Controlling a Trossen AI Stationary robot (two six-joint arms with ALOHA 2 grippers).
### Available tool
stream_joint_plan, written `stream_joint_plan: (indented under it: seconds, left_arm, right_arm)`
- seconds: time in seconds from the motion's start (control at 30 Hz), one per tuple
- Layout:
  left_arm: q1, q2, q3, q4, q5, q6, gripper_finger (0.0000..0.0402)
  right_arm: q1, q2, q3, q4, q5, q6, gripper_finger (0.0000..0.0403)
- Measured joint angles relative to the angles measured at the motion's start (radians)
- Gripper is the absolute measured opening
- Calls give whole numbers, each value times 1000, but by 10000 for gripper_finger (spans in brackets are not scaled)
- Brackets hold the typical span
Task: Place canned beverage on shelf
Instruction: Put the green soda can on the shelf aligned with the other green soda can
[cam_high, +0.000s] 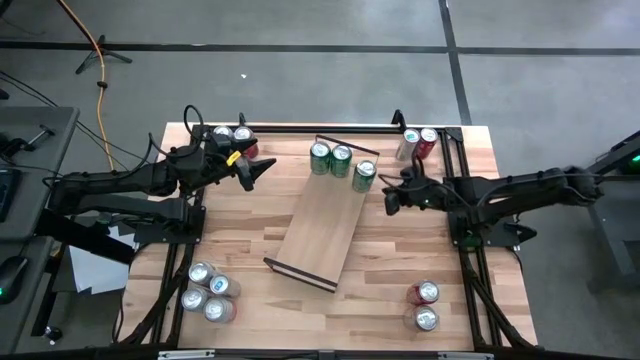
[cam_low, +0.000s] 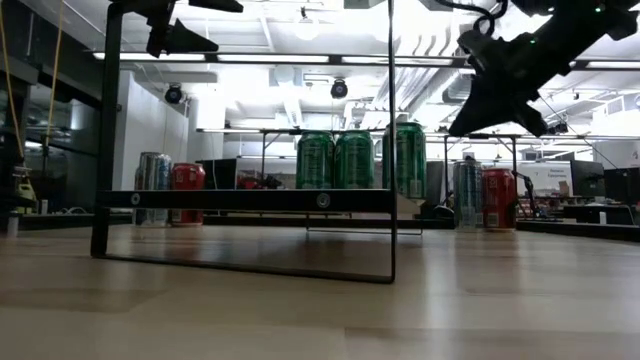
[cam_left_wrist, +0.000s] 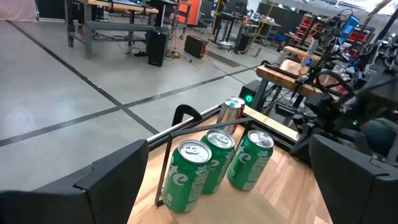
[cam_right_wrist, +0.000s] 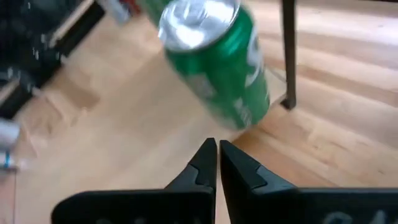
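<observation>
High view: three green cans (cam_high: 340, 161) are seen standing on the shelf (cam_high: 318, 235) at its 12 o'clock end, the third can (cam_high: 364, 175) just at 9 o'clock of the right gripper (cam_high: 391, 194), apart from it. The left gripper (cam_high: 262, 170) is held at 9 o'clock of the cans, spread wide and empty.

Low view: the right gripper (cam_low: 478, 122) is hung above table level — no can in it.

Left wrist view: all three cans are shown upright, close together.

Right wrist view: the right gripper's fingertips (cam_right_wrist: 208, 158) are pressed together on nothing, the nearest can (cam_right_wrist: 217, 59) just beyond. A can is judged rigid, smooth, tippable — best taken mid-body across the sides.
</observation>
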Motion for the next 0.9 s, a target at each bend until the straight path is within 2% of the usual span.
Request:
stream_joint_plan:
  seconds: [0.17,0.33,0.57,0.77,0.9]
  left_arm:
    - [0,0,0,0,0,0,372]
    - [0,0,0,7,0,-1,372]
    - [0,0,0,8,0,-20,372]
    - [-1,0,0,9,0,-28,372]
    - [-1,0,0,9,0,-28,372]
  right_arm:
    - [-51,30,0,23,-39,29,1]
    - [-82,134,0,154,-163,28,0]
    - [-102,237,0,248,-154,19,0]
    - [-126,249,0,251,-100,-19,0]
    - [-153,249,-1,278,-101,-29,0]
